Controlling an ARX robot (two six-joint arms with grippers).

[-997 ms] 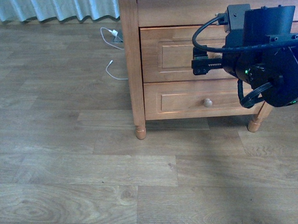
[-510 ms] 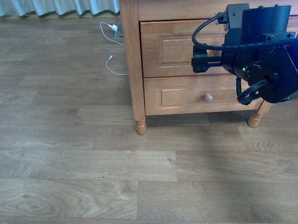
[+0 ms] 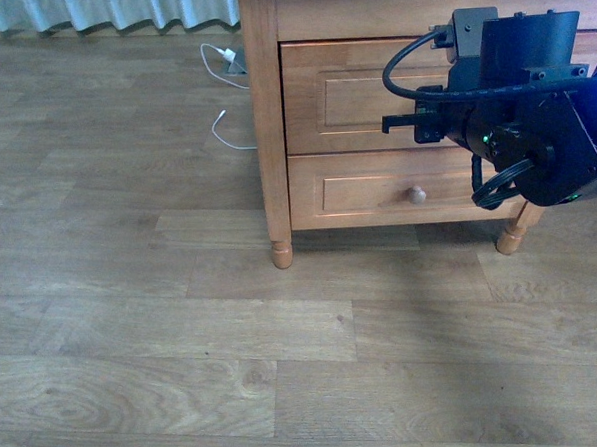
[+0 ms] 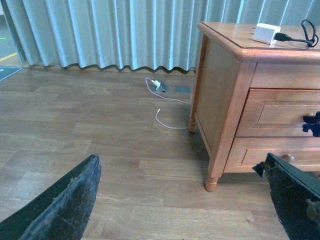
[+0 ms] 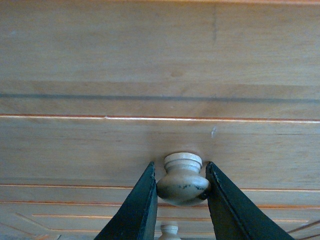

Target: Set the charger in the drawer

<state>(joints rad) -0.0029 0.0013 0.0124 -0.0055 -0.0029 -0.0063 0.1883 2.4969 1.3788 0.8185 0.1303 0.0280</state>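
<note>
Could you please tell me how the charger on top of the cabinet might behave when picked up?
The charger is a small white block, so probably rigid and light. Its thin black cable lies looped beside it, so it would likely dangle floppily and drag. Lying flat on the cabinet top, it seems unlikely to roll.

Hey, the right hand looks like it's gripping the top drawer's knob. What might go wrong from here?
1. The right hand pinches the round, smooth knob only at its sides. On the pull it may slide off and leave the drawer shut.
2. The charger lies loose on the nightstand top. A jerky pull might shake the stand and shift it toward the edge.
</note>
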